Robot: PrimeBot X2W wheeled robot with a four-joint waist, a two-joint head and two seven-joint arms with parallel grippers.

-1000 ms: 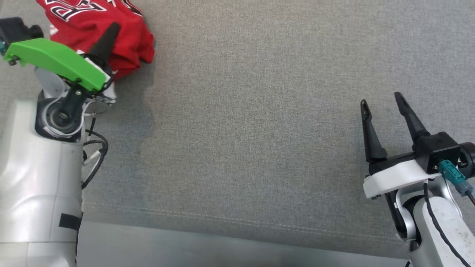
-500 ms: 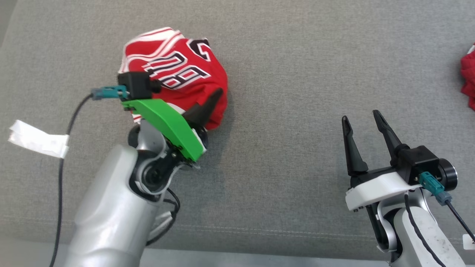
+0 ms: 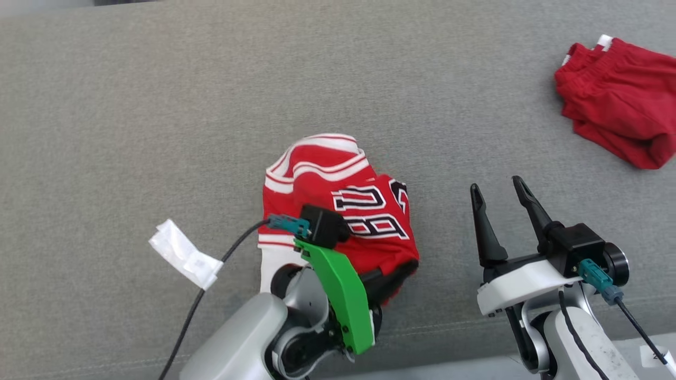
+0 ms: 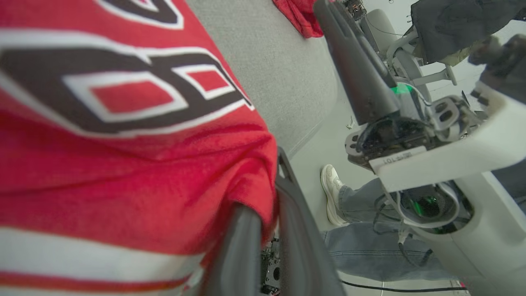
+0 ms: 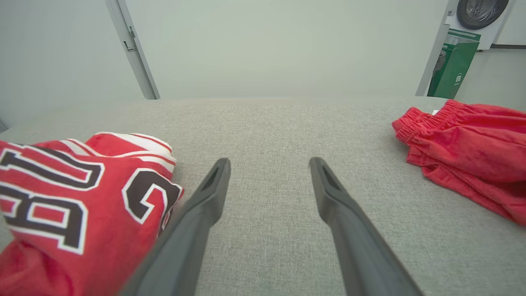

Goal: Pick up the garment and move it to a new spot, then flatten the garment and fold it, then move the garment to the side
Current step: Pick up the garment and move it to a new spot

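Note:
The garment [image 3: 338,211] is a red jersey with white stripes and black numbers, bunched in a heap near the front middle of the grey surface. My left gripper [image 3: 392,274] is shut on the heap's near right edge, its fingertips buried in the cloth. In the left wrist view the red cloth of the garment [image 4: 123,144] is pinched in my left gripper [image 4: 265,185]. My right gripper [image 3: 496,184] stands open just right of the heap with nothing in it. The right wrist view has my right gripper [image 5: 269,162] open over bare fabric, the garment [image 5: 61,197] on its left.
Red shorts [image 3: 618,116] lie crumpled at the far right of the grey surface [image 3: 158,105]. A white tag [image 3: 182,253] hangs on the left arm's cable. The front edge runs close below both arms. A person's foot [image 4: 331,193] stands on the floor beyond that edge.
The head view has shifted. My left gripper, still shut on the garment, has carried it rightward, close to my right gripper. The right gripper stays open.

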